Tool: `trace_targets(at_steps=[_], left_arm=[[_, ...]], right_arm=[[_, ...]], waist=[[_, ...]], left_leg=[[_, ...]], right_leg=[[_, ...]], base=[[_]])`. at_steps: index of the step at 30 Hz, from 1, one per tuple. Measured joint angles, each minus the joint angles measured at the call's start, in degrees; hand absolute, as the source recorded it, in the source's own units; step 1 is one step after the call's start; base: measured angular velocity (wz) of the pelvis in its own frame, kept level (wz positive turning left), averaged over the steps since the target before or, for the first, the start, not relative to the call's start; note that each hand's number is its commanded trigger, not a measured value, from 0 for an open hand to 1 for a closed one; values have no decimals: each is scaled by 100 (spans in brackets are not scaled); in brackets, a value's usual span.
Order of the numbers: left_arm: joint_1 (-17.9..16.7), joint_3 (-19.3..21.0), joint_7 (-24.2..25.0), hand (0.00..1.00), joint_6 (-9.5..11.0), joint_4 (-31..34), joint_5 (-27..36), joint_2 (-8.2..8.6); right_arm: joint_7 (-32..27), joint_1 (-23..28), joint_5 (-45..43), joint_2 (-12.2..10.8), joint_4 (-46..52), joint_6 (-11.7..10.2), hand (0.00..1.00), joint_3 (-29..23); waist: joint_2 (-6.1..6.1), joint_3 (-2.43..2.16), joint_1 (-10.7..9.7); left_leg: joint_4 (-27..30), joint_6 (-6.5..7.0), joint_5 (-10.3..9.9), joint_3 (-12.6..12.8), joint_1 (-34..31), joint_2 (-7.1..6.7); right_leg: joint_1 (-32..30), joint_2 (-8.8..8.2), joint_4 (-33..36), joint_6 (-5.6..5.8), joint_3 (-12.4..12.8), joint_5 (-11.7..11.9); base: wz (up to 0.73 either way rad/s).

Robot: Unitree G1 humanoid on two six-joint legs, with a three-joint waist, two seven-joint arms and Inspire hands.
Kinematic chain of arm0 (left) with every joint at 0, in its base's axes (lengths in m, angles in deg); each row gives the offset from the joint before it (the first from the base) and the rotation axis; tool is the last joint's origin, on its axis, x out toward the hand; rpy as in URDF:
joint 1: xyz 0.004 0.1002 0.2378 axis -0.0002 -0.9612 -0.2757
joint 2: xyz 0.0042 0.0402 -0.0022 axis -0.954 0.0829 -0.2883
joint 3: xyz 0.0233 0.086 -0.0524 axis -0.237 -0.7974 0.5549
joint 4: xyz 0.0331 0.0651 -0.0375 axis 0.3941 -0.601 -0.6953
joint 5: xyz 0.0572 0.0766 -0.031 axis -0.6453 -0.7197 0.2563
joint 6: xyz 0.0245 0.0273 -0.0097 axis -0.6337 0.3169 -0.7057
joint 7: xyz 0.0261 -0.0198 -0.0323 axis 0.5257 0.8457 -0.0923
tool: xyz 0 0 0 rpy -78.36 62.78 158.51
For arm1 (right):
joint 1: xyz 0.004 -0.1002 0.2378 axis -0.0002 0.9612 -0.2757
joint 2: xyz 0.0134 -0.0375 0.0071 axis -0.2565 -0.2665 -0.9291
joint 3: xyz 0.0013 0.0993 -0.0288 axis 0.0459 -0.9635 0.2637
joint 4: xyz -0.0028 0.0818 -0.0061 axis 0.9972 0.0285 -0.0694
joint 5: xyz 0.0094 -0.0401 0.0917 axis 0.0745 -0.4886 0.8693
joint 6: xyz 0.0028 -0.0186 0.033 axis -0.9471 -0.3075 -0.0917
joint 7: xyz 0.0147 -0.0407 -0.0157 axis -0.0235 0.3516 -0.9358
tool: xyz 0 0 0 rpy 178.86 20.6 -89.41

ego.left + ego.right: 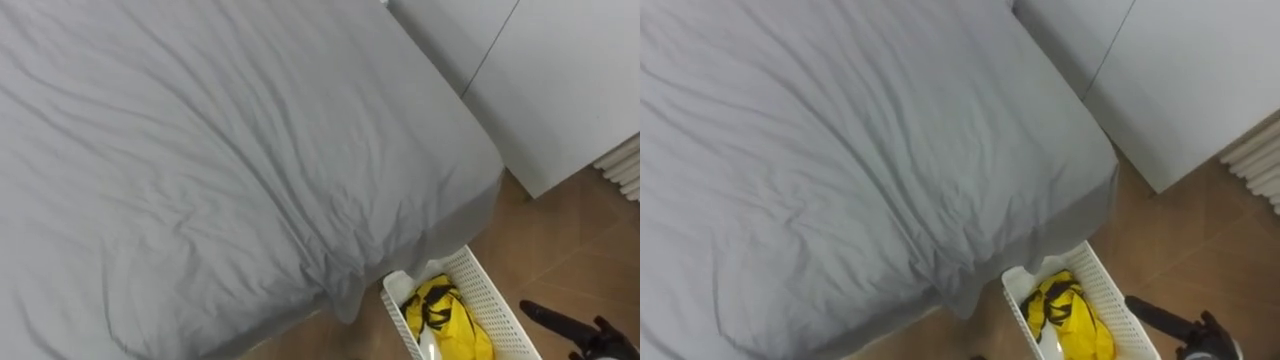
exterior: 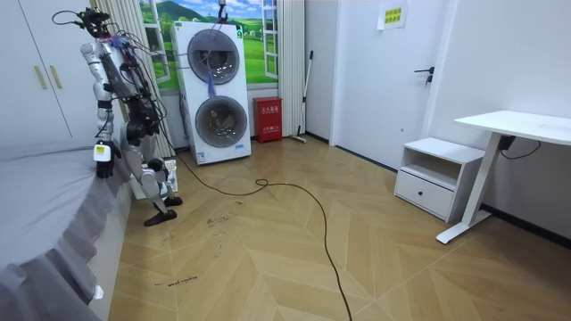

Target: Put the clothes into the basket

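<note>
While the yellow clothes [image 1: 450, 320] lie in the basket [image 1: 495, 295] just left of the right hand [image 1: 548, 318], whose state I cannot tell, a careless swing that way could clip the rim and tip the load out.

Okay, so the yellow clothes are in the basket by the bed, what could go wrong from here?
The basket stands right at the corner of the bed, with the grey sheet hanging beside its rim, so moving it could snag the sheet. The yellow clothes lie in a loose heap and might spill if it gets bumped.
</note>
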Motion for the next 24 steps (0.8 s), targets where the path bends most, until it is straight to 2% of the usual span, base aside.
trace_targets(at_steps=[3,4,6,8,11,13,18,22,24], left_arm=[[-83,46,-28,0,4,4,-278,-8],[-129,48,-35,0,4,12,-387,-18],[-151,37,-37,0,2,13,-495,-41],[-170,36,-38,0,2,24,-601,-54],[-176,39,-40,0,2,115,-606,-23],[-179,63,-40,0,2,118,-761,4],[-179,243,-150,0,3,195,-996,139],[-222,400,-366,0,66,269,-1228,298],[-255,451,-414,0,73,338,-1232,357]], right_arm=[[55,124,145,-94,143,23,0,46],[71,216,204,-142,328,33,0,185],[101,344,215,-233,480,-27,0,386],[112,445,223,-413,556,-28,0,535],[247,438,214,-700,564,34,0,660],[328,451,25,-896,491,43,0,676],[489,446,-250,-1155,193,118,0,1111],[538,508,-381,-1289,-182,257,0,1617],[542,628,-479,-1338,-314,287,0,1718]], waist=[[-130,-22,-8],[-176,-46,-17],[-248,-62,-23],[-334,-112,-9],[-388,-99,78],[-424,-51,170],[-446,-41,435],[-457,-28,520],[-459,-29,616]], left_leg=[[-104,-25,20,-72,290,-23],[-114,-28,21,-134,391,-26],[-128,-32,22,-288,538,-40],[-128,-34,21,-415,607,-62],[-147,-32,21,-624,759,-120],[-224,-28,18,-808,983,-201],[-327,-26,17,-928,1107,-263],[-353,-25,17,-1169,1141,-348],[-356,-15,8,-1221,1168,-384]], right_leg=[[279,-5,-91,-6,-65,-7],[449,-11,-186,-9,-138,-11],[735,-11,-372,-3,-265,3],[933,-14,-500,4,-363,4],[1204,-72,-598,21,-570,8],[1455,-84,-609,64,-635,-84],[1665,-115,-697,82,-796,-107],[1845,-184,-795,107,-1073,-153],[1903,-197,-799,128,-1136,-205]], base=[[12],[22],[40],[47],[36],[32],[19],[30],[28]])
